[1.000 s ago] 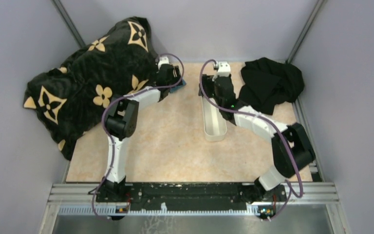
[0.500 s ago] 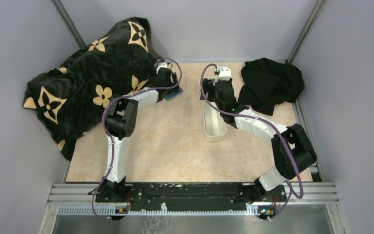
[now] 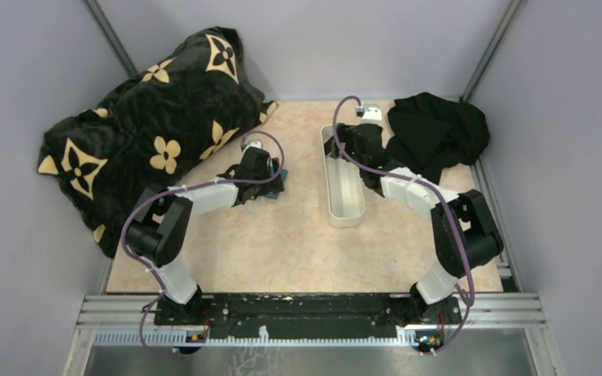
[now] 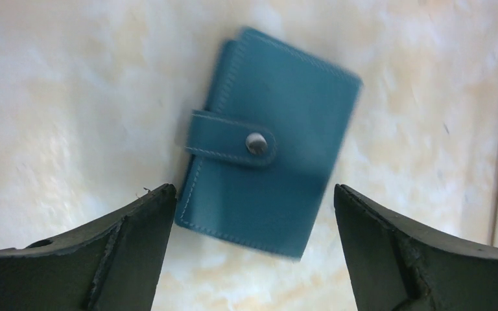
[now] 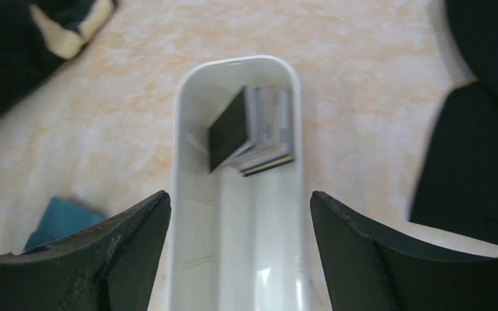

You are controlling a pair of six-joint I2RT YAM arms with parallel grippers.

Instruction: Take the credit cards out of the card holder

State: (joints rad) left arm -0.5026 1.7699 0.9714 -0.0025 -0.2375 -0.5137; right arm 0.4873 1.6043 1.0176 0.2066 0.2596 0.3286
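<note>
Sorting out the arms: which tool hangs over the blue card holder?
The left tool, jaws open above the snapped-shut card holder; the right tool is over the white tray instead.

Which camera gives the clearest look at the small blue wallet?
The left wrist view: the card holder fills the middle of the picture, whole and snapped closed. The top view shows just a small teal sliver of it; the right wrist view catches only one blue corner.

Card holder (image 4: 266,168): teal-blue, folded shut, strap snapped down by a metal stud; flat on the table (image 4: 65,91), skewed, under my left claw (image 4: 253,194).
Credit cards (image 5: 253,129): small stack, dark and pale faces, leaning together in the far end of the white tray (image 5: 188,194).
</note>
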